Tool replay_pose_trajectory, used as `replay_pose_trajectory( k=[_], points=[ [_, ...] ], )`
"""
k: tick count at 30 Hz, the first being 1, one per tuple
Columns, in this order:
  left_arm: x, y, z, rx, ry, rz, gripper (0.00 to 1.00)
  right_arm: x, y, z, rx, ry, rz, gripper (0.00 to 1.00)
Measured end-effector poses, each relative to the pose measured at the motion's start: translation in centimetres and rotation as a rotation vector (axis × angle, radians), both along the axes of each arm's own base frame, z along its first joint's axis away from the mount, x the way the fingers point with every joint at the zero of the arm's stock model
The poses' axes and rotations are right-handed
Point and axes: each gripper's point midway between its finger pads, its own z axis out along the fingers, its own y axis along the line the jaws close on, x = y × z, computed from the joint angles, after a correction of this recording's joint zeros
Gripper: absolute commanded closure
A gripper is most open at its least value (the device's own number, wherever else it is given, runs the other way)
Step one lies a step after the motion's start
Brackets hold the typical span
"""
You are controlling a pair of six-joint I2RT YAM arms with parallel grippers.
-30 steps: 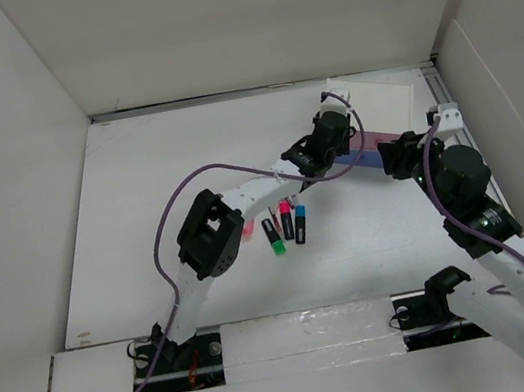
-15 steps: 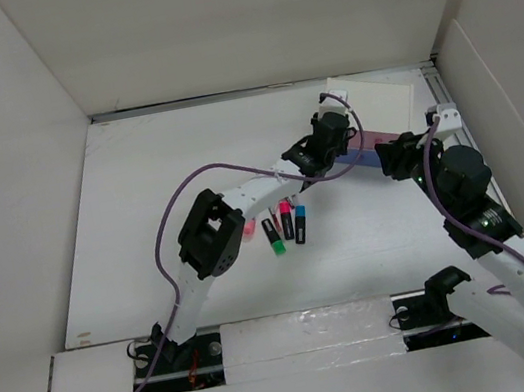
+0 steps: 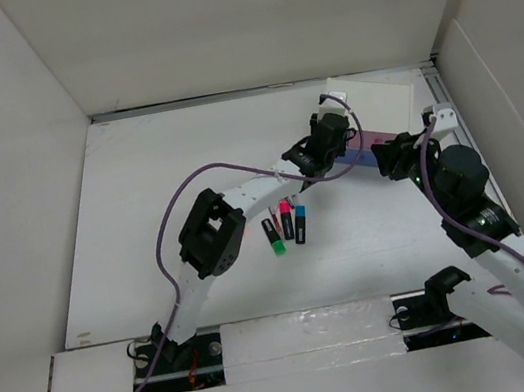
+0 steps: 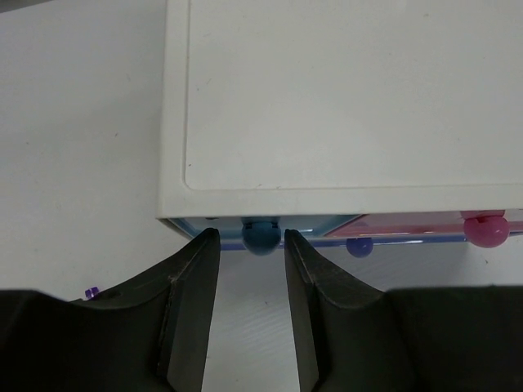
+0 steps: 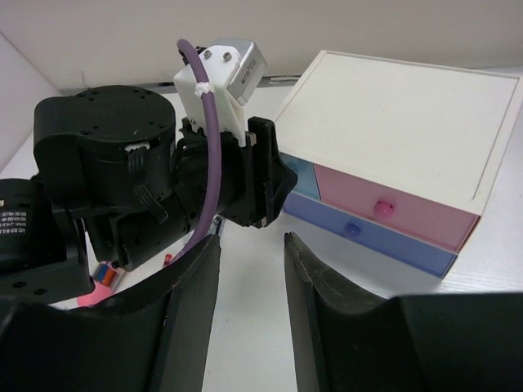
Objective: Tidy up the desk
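Note:
The desk is a wide white tabletop. At its back right stands a small white drawer box with pastel drawers. My left gripper is at the box's front. In the left wrist view its jaws stand open on either side of the blue knob, with a thin gap on each side. My right gripper hovers just right of it, high over the desk. It is open with nothing between its fingers, and it faces the pink drawer and the purple drawer.
Several highlighters lie mid-desk under the left forearm: green, pink and blue. White panels wall the desk on the left, back and right. The left arm's purple cable loops over the desk.
The right wrist has crept slightly left toward the drawer box. The left arm has stayed at the box front with almost no visible shift.

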Motion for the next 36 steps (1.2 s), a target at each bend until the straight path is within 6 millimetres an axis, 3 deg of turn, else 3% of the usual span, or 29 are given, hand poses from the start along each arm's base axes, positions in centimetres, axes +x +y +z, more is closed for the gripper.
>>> replay_pose_trajectory(
  k=[11,27,36],
  points=[
    [0.1,-0.2,-2.3,0.033,0.017,-0.008,0.69,-0.2,0.0,-0.2,0.000,-0.004,0.003,0.57],
    [0.2,-0.3,-1.8,0.056,-0.014,-0.010,0.67,0.0,0.4,-0.6,-0.015,0.000,0.025,0.58],
    [0.3,-0.2,-1.5,0.076,-0.039,-0.001,0.72,0.0,0.7,-0.6,-0.016,0.002,0.042,0.58]
  ],
)
